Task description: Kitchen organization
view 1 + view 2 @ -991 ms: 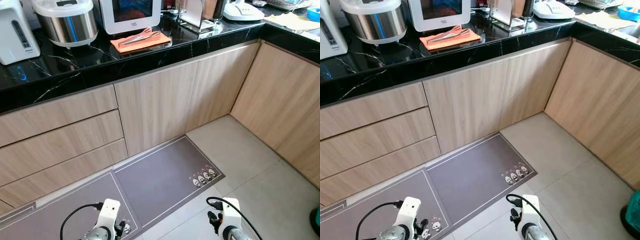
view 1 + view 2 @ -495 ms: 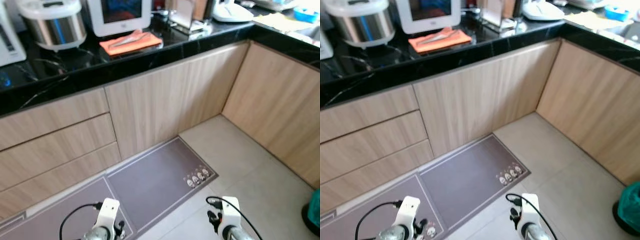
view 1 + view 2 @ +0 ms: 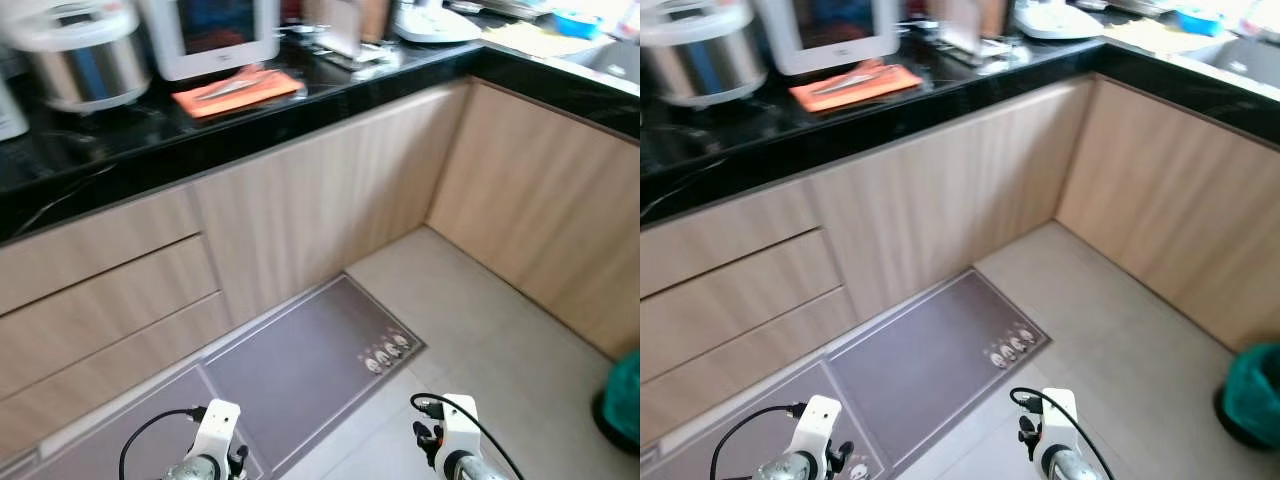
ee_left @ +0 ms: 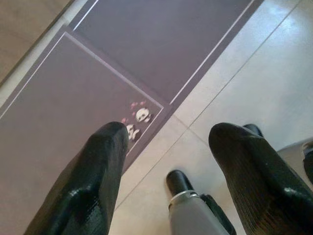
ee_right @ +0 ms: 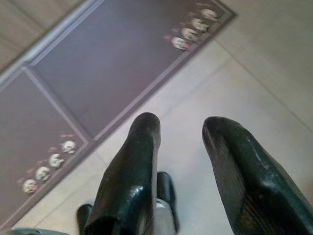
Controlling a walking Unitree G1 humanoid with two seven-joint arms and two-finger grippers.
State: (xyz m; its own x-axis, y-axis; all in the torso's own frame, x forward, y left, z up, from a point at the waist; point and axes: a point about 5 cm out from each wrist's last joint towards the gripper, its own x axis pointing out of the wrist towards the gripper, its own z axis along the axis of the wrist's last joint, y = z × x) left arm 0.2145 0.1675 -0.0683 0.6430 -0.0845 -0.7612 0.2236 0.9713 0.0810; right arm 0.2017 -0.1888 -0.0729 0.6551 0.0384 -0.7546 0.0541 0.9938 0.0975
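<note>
Left claw [image 4: 166, 142]: fingers apart, empty, above the floor mat [image 3: 310, 370].
Right claw [image 5: 181, 132]: fingers apart, empty, beside the mat.

Black marble counter [image 3: 120, 150] runs into a corner. On it: steel rice cooker [image 3: 75, 60], white appliance [image 3: 210, 35], orange cloth [image 3: 235, 90] with tongs [image 3: 228, 85] lying on it. Tiled floor [image 3: 500, 350] carries two grey mats [image 3: 310, 370] end to end, panda prints at corners.

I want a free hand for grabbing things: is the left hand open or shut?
Open: the left hand holds nothing, its fingers spread over floor.
</note>
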